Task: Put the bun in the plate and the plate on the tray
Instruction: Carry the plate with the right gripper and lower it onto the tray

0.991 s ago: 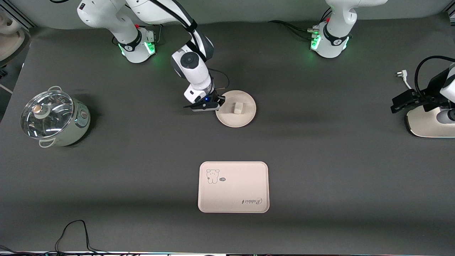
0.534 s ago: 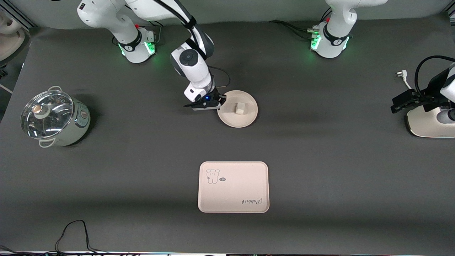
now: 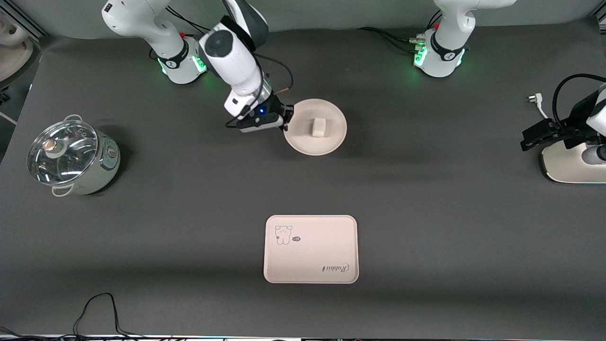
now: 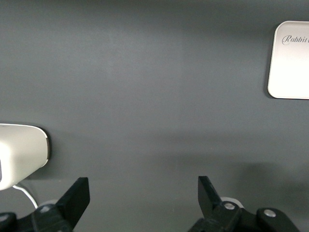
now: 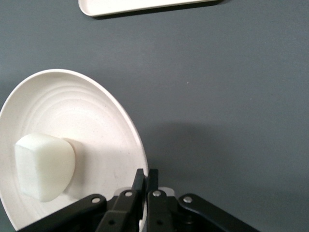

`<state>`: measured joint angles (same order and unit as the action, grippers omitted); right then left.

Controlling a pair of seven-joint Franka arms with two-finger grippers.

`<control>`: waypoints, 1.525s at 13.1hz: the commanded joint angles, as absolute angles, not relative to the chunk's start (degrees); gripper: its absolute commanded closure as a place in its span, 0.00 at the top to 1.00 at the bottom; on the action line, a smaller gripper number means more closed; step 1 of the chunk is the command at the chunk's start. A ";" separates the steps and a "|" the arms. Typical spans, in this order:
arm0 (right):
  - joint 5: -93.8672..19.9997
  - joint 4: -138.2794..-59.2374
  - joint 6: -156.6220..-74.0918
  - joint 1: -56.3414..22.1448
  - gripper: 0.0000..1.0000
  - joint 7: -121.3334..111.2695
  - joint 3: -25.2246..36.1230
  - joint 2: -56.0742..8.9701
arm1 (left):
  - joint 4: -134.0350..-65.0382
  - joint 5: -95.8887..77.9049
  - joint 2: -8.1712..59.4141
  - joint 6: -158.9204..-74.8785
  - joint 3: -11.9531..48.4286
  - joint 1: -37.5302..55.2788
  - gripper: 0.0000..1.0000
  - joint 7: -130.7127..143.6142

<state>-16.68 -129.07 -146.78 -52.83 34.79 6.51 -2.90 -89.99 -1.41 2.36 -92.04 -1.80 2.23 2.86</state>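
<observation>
The round cream plate point(image 3: 329, 138) is raised a little off the table, and my right gripper point(image 3: 286, 121) is shut on its rim at the right arm's end. The small white bun point(image 3: 318, 127) lies in the plate. In the right wrist view the two black fingers point(image 5: 140, 181) pinch the plate's point(image 5: 87, 116) edge beside the bun point(image 5: 43, 166). The pinkish tray point(image 3: 310, 255) with its bear drawing lies flat, nearer to the front camera than the plate. My left gripper point(image 3: 535, 137) waits open at the left arm's end of the table, its jaws point(image 4: 145, 186) wide apart and holding nothing.
A glass-lidded pot point(image 3: 71, 158) stands at the right arm's end of the table. A white appliance point(image 3: 568, 166) with a cable and plug point(image 3: 535, 99) sits under the left gripper. Dark table mat stretches between plate and tray.
My right gripper, still shut on the rim, has lifted the plate with the bun off the table. The left arm has not moved.
</observation>
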 commanded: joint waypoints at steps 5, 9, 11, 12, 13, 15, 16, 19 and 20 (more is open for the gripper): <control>-19.69 -116.23 -146.34 -47.47 0.00 29.63 6.86 -15.09 | -89.21 -1.93 2.64 -92.20 -2.20 2.64 1.00 2.02; -19.69 -97.71 -141.71 -41.15 0.00 29.00 6.85 -28.35 | -89.21 -1.93 2.81 -92.20 -2.20 2.55 1.00 2.02; -19.86 -85.14 -136.26 -38.33 0.00 29.00 6.77 -35.65 | -89.12 -1.67 2.90 -92.20 -2.20 2.55 1.00 2.02; -20.39 -80.03 -134.32 -37.02 0.00 29.09 6.77 -38.47 | -89.03 -1.67 2.90 -92.20 -2.20 2.64 1.00 2.02; -21.96 -75.98 -132.99 -35.52 0.00 29.00 6.77 -40.85 | -88.95 -1.67 2.90 -92.20 -2.20 2.64 1.00 2.02; -23.55 -68.07 -130.97 -33.15 0.00 29.09 6.59 -46.29 | -88.95 -1.67 3.08 -92.11 -2.20 2.46 1.00 2.02; -24.08 -64.29 -130.78 -32.35 0.00 29.09 6.24 -49.02 | -88.95 -1.76 3.25 -92.20 -2.20 2.37 1.00 2.02; -25.93 -58.20 -131.48 -31.90 0.00 29.27 6.24 -54.74 | -88.95 -1.76 3.25 -92.20 -2.20 2.37 1.00 2.02; -25.93 -57.92 -132.44 -31.90 0.00 29.18 6.24 -55.71 | -88.95 -1.84 3.25 -92.20 -2.20 2.37 1.00 2.02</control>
<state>-24.10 -64.12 -132.60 -32.29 30.36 6.69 -51.13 -89.89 -1.42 2.93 -92.08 -1.91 2.22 2.86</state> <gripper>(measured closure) 0.956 0.000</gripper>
